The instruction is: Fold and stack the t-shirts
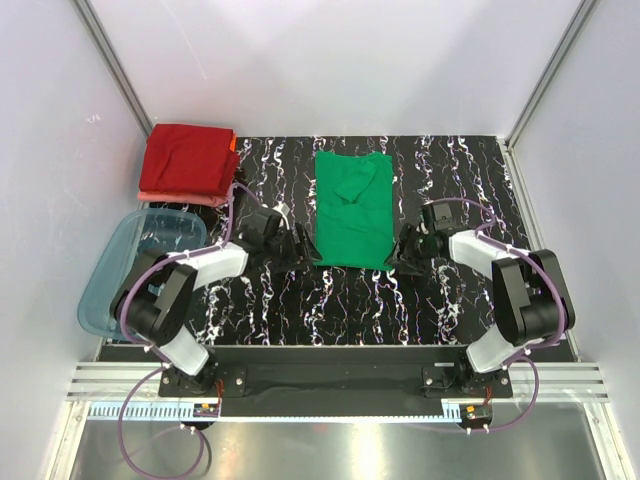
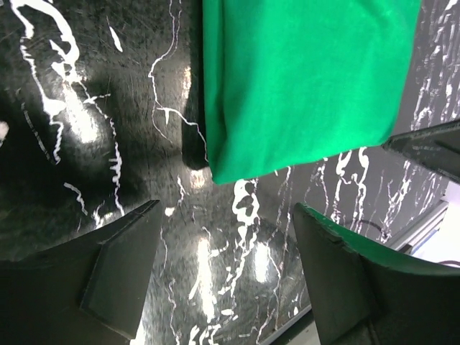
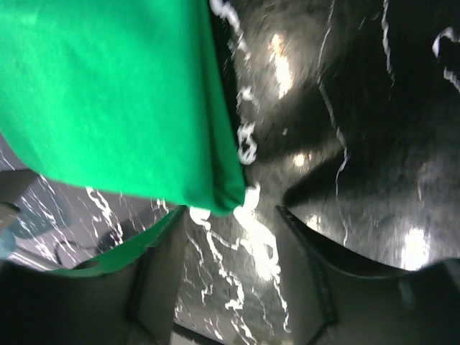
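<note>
While both arms reach forward over the marbled black surface [image 1: 340, 300], I'm reading everything off the green tee [image 1: 352, 215]. My left pincer [image 1: 300, 250] sits low at the tee's near-left corner, and in its wrist view the pincer [image 2: 226, 208] has its fingers spread wide. Only bare surface lies between them, and the tee's corner [image 2: 302, 79] is just beyond the gap. My right pincer [image 1: 405, 255] mirrors it at the tee's near-right corner. Its own view shows the pincer [image 3: 231, 210] spread apart too, gripping nothing, with the tee's hem corner [image 3: 108, 93] right at the mouth of the gap. I can't tell whether cloth and fingers touch there.

The tee lies flat as a narrow upright rectangle, hem near and collar far, with a sleeve folded in across its upper part. A translucent blue tub [image 1: 110, 280] stands well left of the tee. Farther back on that side sits a stack of folded dark red shirts [image 1: 188, 158], with a salmon-pink shirt [image 1: 165, 197] peeking out underneath.
</note>
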Robot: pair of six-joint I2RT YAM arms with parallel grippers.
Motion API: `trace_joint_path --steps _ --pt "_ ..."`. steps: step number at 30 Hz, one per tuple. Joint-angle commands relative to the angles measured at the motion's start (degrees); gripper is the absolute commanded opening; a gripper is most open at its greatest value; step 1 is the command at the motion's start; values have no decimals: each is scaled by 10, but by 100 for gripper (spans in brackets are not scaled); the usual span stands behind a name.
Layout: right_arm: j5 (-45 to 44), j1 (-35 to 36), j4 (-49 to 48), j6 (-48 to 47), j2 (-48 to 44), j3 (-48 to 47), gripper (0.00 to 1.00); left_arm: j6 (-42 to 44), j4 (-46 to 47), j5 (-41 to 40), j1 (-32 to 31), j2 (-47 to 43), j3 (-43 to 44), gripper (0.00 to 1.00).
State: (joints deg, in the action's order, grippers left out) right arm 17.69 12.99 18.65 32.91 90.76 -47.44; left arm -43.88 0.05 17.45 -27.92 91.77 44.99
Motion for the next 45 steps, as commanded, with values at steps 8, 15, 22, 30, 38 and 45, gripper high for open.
trace_joint_path --steps 8,15,22,30,38,45 --pt "39 -9 -79 5 42 15 50 -21 75 2 -13 42 -14 68" --pt "42 -14 -82 1 47 20 31 -30 100 0 -17 58 -22 55" --pt "49 -18 -83 3 43 21 3 -33 118 -8 -20 75 -3 18" --pt "73 -18 -71 25 -14 49 0 -38 107 -34 -50 7 -43 0" --pt "88 -16 84 48 -191 60 0 -53 8 -95 -120 -177 -114 0" --pt "90 20 197 80 -363 93 0 -88 -137 -206 -250 -344 -122 0"
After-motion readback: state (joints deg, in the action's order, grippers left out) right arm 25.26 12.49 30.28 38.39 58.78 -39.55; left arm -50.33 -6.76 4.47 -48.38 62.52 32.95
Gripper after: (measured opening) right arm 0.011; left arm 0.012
